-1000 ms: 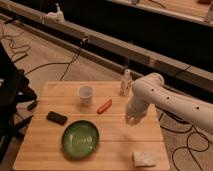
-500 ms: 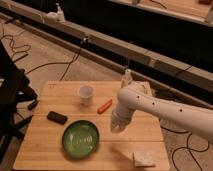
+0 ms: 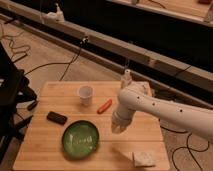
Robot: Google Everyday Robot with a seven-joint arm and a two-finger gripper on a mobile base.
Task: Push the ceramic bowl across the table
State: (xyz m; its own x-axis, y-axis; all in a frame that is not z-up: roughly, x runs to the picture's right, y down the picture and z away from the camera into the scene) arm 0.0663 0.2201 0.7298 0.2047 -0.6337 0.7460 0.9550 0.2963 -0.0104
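Observation:
The green ceramic bowl sits on the light wooden table near its front edge, left of centre. My white arm reaches in from the right, bent at the elbow. The gripper hangs at the end of the arm, just right of the bowl and a little above the tabletop, with a small gap to the bowl's rim.
A small white cup stands behind the bowl. An orange carrot-like object lies right of the cup. A black flat object lies left of the bowl. A crumpled white item lies at the front right corner. Cables run over the floor.
The arm has swung left and down, bringing the gripper from the table's right part to just right of the bowl. The bowl has not moved.

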